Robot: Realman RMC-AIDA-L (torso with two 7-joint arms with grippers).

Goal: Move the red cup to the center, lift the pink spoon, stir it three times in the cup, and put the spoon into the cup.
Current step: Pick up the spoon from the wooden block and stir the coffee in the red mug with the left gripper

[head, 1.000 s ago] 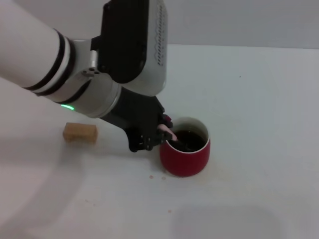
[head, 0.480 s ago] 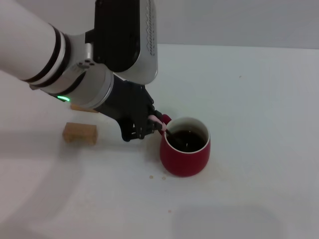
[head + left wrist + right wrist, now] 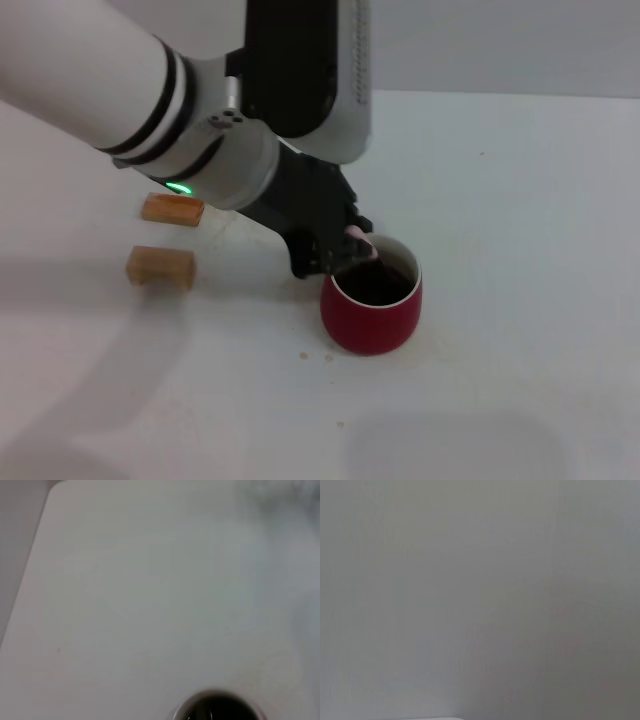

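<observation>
The red cup (image 3: 372,312) stands on the white table near the middle in the head view, its inside dark. My left gripper (image 3: 345,245) hangs over the cup's far-left rim, shut on the pink spoon (image 3: 358,238). Only a short pink piece of the handle shows between the black fingers; the spoon's lower end goes down into the cup and is hidden. The left wrist view shows the cup's rim (image 3: 216,709) from above at the picture's edge. My right gripper is out of view; its wrist view shows only a plain grey surface.
Two tan wooden blocks lie left of the cup, one (image 3: 160,266) nearer and one (image 3: 172,209) farther back beside my left arm. The white tabletop (image 3: 520,200) stretches bare to the right and behind the cup.
My left gripper, holding the spoon, swung left away from the rim and then back right and farther over the cup. The arm's shift uncovered the second wooden block. The cup stayed put.
</observation>
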